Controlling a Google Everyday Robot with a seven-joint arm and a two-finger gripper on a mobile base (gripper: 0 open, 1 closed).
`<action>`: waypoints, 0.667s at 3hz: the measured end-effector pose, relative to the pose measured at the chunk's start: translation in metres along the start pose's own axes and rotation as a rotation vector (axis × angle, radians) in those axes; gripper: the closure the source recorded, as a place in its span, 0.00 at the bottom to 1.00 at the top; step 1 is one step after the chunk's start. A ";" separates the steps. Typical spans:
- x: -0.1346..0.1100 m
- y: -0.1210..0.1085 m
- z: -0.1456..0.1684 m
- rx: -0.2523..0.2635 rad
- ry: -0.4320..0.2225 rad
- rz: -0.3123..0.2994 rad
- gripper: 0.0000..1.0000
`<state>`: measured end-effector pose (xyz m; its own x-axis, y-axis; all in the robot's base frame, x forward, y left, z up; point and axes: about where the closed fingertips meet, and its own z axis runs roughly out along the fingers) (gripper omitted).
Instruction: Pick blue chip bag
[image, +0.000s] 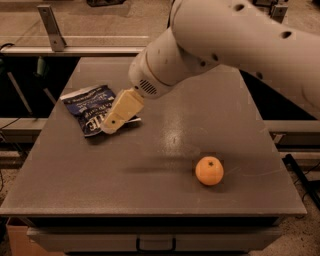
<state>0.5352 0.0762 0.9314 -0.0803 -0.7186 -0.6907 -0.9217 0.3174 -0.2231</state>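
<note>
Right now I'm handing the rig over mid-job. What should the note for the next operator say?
The tool is low over the right edge of the bag; I can't tell if they touch.
The bag lies flat at the left rear of the table, not lifted.
The orange sits front right, apart from both; leave it.
Done: tool brought to the bag.
Left: grip the bag and lift it.

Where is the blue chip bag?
In the camera view the blue chip bag lies left on the table, far from the orange, with the gripper at its right edge.
</note>
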 end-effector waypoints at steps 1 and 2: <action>-0.010 0.015 0.053 -0.022 -0.057 0.014 0.00; -0.009 0.025 0.095 -0.046 -0.080 0.046 0.00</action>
<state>0.5492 0.1497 0.8667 -0.0938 -0.6517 -0.7527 -0.9344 0.3186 -0.1595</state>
